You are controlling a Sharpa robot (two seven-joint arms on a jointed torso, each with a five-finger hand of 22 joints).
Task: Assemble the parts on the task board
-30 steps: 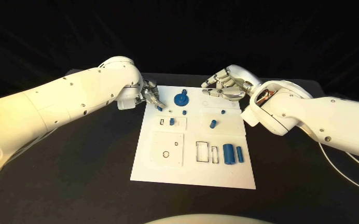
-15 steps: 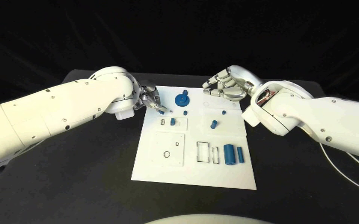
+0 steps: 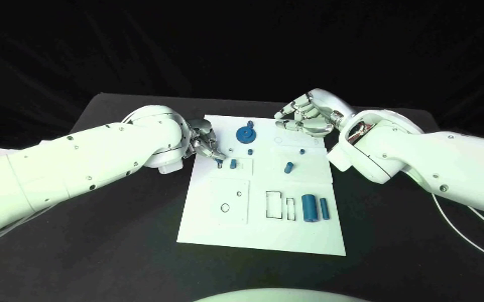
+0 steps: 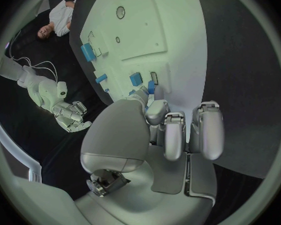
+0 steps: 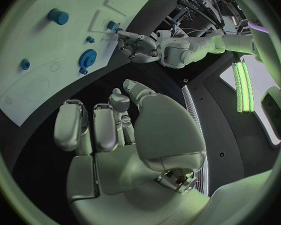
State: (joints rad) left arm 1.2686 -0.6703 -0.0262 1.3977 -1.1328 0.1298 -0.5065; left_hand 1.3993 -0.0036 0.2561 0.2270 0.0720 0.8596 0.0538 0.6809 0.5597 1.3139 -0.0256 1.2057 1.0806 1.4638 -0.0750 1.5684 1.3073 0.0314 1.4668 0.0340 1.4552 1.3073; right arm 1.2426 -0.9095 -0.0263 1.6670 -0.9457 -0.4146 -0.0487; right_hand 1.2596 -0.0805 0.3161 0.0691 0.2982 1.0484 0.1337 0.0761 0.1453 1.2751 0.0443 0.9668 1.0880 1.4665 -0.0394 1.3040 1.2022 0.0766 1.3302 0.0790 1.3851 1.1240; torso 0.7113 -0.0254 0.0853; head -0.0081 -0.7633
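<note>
White task board (image 3: 227, 228) on the black tabletop (image 3: 121, 232), with work going on at its left edge.
At the board's far left edge the left robot hand (image 3: 200, 141) pinches a small blue part (image 3: 220, 163) low over the board, probably to seat it beside the neighbouring blue piece (image 3: 233, 164). The blue gear (image 3: 245, 134) stands just beyond. Two blue cylinders (image 3: 308, 207) lie nearer, apparently not yet needed. The right robot hand (image 3: 308, 115) hovers at the far right corner, fingers curled on nothing visible, seemingly parked out of the way.
</note>
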